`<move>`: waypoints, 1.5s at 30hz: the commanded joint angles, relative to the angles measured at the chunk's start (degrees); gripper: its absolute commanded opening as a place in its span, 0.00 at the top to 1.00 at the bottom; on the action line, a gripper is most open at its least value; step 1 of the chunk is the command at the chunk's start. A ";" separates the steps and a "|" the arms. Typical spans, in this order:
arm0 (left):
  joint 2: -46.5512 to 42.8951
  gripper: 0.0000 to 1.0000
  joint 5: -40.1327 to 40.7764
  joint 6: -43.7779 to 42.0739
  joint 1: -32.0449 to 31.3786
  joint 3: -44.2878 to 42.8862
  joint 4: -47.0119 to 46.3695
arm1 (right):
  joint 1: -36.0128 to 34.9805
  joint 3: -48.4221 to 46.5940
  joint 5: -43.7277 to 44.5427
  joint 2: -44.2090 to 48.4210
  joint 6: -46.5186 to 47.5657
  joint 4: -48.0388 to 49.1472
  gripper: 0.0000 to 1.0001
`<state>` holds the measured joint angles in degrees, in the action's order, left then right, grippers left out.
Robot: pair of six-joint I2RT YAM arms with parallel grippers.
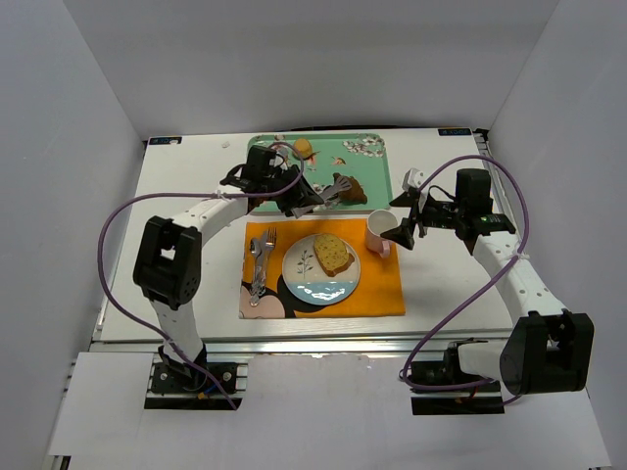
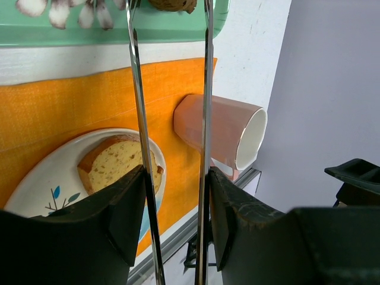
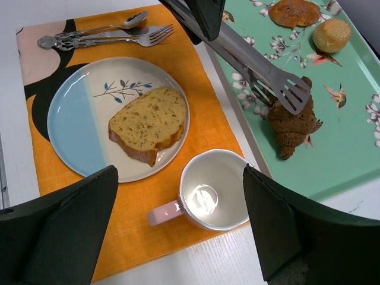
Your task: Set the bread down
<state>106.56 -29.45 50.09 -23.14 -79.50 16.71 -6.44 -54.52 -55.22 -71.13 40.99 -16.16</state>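
A slice of yellow bread (image 1: 333, 254) lies on a white-and-blue plate (image 1: 306, 282) on the orange placemat; it also shows in the right wrist view (image 3: 148, 122) and the left wrist view (image 2: 116, 164). My left gripper (image 1: 299, 199) is shut on metal tongs (image 3: 261, 71), whose two arms (image 2: 137, 89) run between my fingers. The tong tips sit at the top of a brown croissant (image 3: 291, 124) on the green tray (image 1: 377, 176). I cannot tell whether they pinch it. My right gripper (image 3: 180, 172) is open and empty above a pink mug (image 3: 214, 190).
The mug (image 1: 380, 233) stands on the placemat's right edge. A fork and spoon (image 1: 260, 259) lie left of the plate. The tray (image 3: 350, 136) also holds a round cookie (image 3: 294, 12) and a small bun (image 3: 331, 34). White walls close in both sides.
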 commanded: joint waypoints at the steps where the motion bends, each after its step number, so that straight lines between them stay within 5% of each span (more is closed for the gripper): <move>1: -0.57 0.45 -1.57 -0.95 -0.51 -2.59 -0.63 | 0.37 0.29 -0.50 1.00 0.76 1.49 0.11; 15: 2.06 0.46 -2.19 -0.96 -0.77 -3.64 -1.06 | 0.64 0.38 -0.85 1.00 0.58 1.75 0.11; 22: 2.77 0.59 -3.15 -0.08 -1.03 -4.34 -2.65 | 0.64 0.56 -0.94 1.26 0.49 1.75 0.11; 33: -1.79 0.98 -3.42 0.36 -1.03 -1.44 -4.67 | 1.07 0.29 -1.20 1.70 0.49 1.40 0.11; 45: -17.52 1.00 -0.61 -1.74 -0.95 6.02 3.57 | 1.34 0.38 -1.64 1.88 1.02 0.87 0.11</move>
<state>96.05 -30.41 49.50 -23.81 -75.42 17.26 -5.32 -54.48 -55.51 -70.59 41.01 -16.19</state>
